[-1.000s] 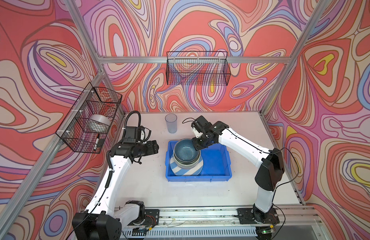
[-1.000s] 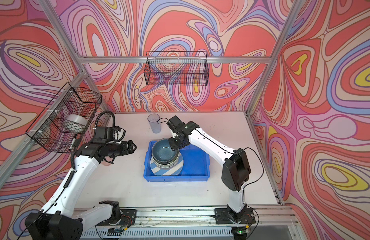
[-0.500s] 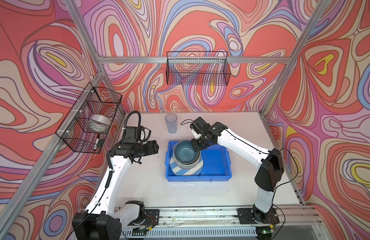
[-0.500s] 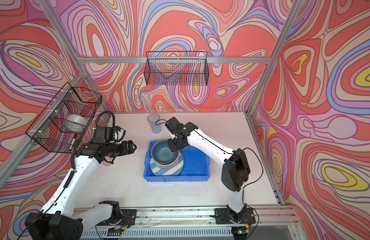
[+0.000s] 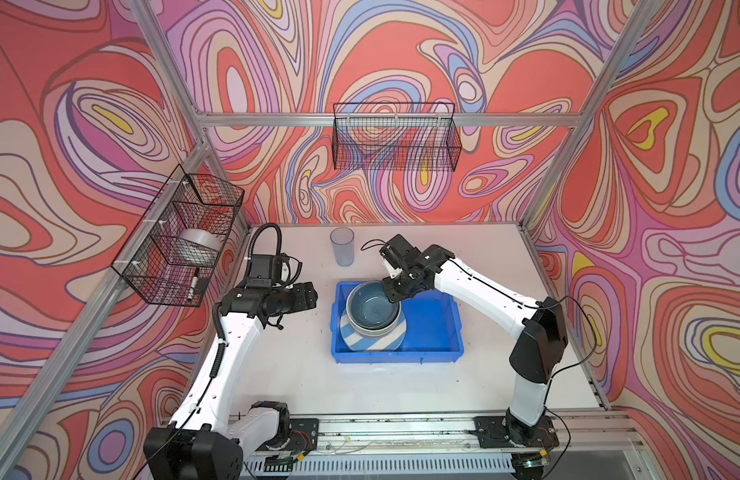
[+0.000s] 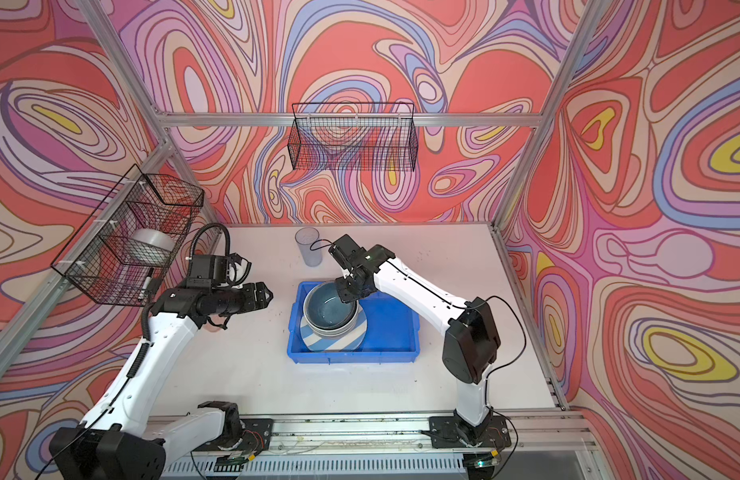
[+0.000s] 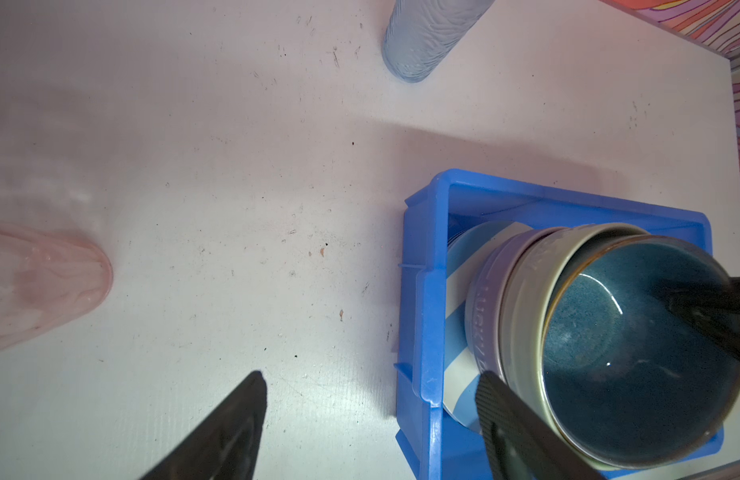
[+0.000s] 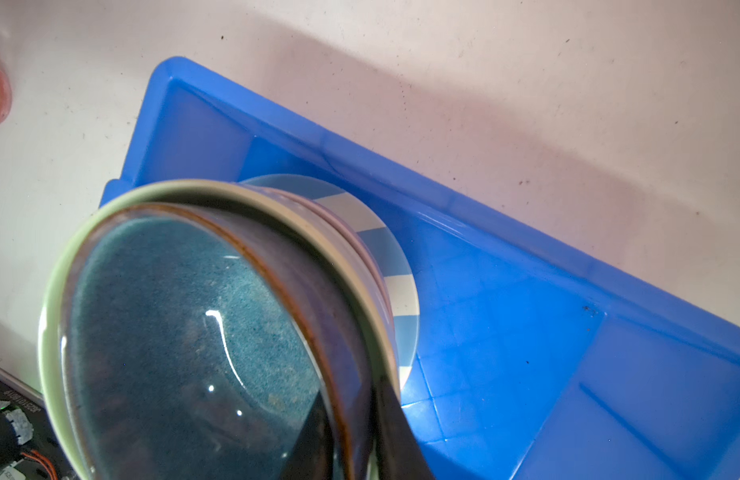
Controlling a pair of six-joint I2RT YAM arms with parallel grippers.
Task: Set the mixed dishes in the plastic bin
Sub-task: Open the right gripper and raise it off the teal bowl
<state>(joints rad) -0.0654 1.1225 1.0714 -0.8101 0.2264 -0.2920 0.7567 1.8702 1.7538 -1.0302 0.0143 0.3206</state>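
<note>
The dark blue bowl sits in the bin, at its left end, on top of a stack. Under it are 2 more bowls, a green bowl and a purple bowl. Under those is a striped plate.

The blue bowl looks hard, shiny and heavy. I think it could slip, and it could chip if dropped. The best place to hold it is the rim, with 1 finger inside and 1 outside.

The right claw is at that rim, near the bin's back wall, with a finger on each side. I cannot tell if it is pinching the bowl or has let go. The left claw hangs just left of the bin, wide open, with nothing in it.

2 cups are outside the bin. A clear blue cup stands behind it, and a pink cup seems to be off to its left. They look light and thin, so hold them gently around the middle.
</note>
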